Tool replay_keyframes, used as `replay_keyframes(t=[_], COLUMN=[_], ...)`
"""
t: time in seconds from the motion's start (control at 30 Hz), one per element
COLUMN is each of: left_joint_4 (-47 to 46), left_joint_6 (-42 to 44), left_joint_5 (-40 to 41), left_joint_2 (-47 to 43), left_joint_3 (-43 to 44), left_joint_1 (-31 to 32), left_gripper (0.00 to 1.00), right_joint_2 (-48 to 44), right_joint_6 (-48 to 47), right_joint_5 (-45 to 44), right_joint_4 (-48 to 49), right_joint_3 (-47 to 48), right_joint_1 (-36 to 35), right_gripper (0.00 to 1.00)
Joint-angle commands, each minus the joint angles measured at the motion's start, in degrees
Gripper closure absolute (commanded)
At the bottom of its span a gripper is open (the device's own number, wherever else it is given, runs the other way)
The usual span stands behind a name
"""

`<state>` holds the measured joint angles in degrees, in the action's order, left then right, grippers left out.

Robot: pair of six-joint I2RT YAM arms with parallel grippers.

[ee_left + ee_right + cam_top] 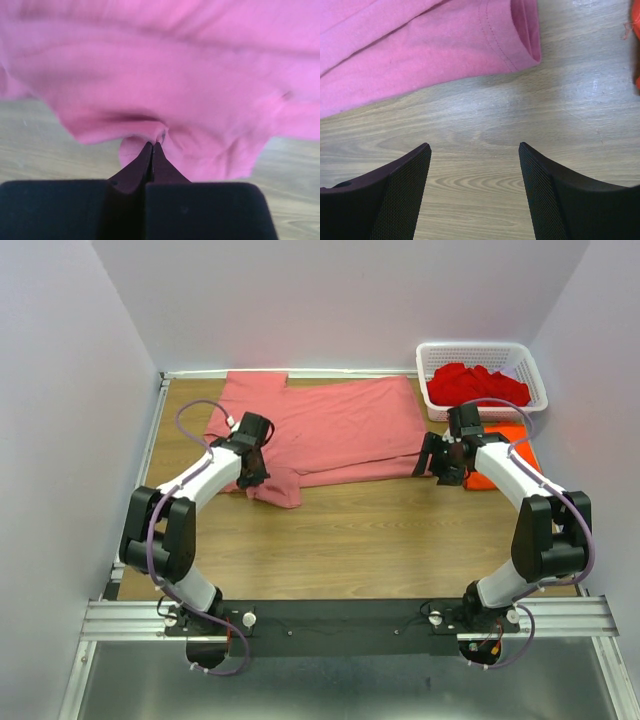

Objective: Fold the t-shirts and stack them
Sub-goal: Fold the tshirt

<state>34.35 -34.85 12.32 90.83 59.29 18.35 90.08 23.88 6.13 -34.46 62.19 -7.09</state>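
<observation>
Large salmon-pink cloth t-shirt (340,425): unfolded, edge pinched by left gripper (152,146). Right gripper (475,149): wide, empty. Heaped deep-red t-shirts (478,385): pending.

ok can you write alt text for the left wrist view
The left gripper is shut, its dark fingertips pinching a puckered fold at the near edge of a salmon-pink t-shirt. The wrinkled cloth fills the upper frame, and the pale wooden table shows below it on both sides.
</observation>
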Motion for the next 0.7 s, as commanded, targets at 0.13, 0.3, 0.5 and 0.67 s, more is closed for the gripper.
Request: replay_keyframes(t=[0.13, 0.3, 0.5, 0.67], left_joint_4=[1.42, -0.07, -0.6, -1.83], left_joint_6=[5.76, 7.51, 7.78, 7.25], left_joint_5=[7.11, 8.69, 10.71, 10.18], left_joint_2=[9.45, 15.69, 21.58, 24.39], left_joint_3=[16.99, 26.04, 34.04, 37.73], left_joint_1=[-2.44, -3.32, -4.28, -5.52], left_gripper=[1.0, 1.0, 1.0, 1.0], right_joint_2=[0.44, 0.97, 2.38, 3.87], right_joint_6=[-2.7, -3.14, -3.93, -4.37], right_joint_5=[2.66, 2.57, 3.18, 3.19], right_joint_4=[0.62, 0.79, 1.06, 2.02], right_joint_3=[2.14, 3.28, 5.3, 6.8], right_joint_1=[-0.11, -0.11, -0.11, -0.11], right_gripper=[0.21, 0.21, 0.21, 0.22])
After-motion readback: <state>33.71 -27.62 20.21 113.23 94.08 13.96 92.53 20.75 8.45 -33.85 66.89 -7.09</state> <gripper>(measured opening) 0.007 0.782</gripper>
